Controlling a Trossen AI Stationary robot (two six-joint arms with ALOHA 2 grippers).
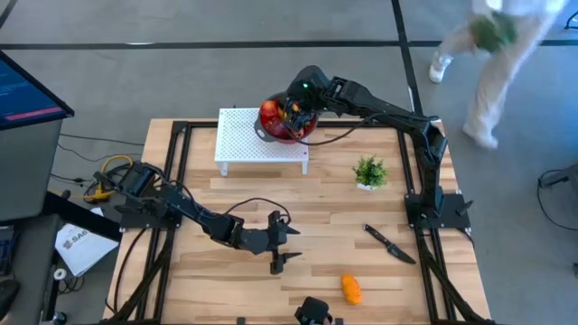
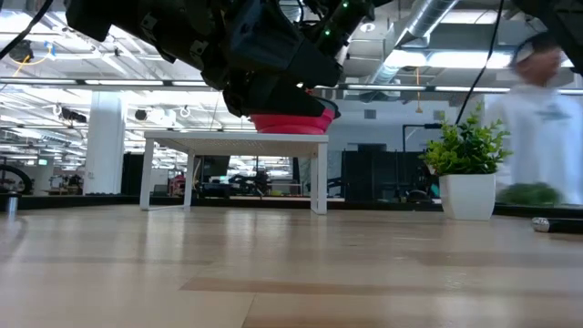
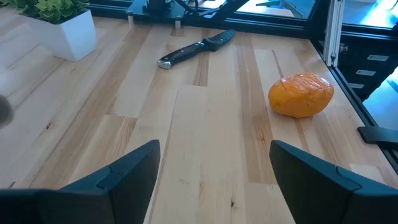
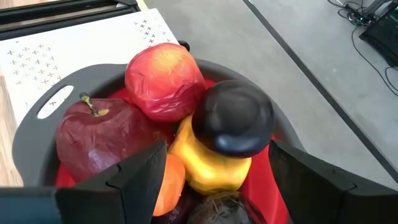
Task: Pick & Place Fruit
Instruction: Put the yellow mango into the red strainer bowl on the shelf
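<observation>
Right claw over the red bowl, fingers spread wide and pinching nothing. Bowl set on the white perforated stand at the far side of the bench, heaped with fruit: a red-and-yellow peach-like piece on top, a maroon apple beside it, a near-black round piece resting on a yellow piece, an orange piece and something dark lower down, too hidden to tell. Near-black piece directly between the spread fingers, contact not clear.

Left claw low above the middle of the bench, fingers likewise spread, empty. One orange fruit lying alone on the wood near the front edge, well apart from the bowl. Black-handled knife flat on the bench toward the right side; small potted plant near the stand. A person in white on the floor beyond the bench.
</observation>
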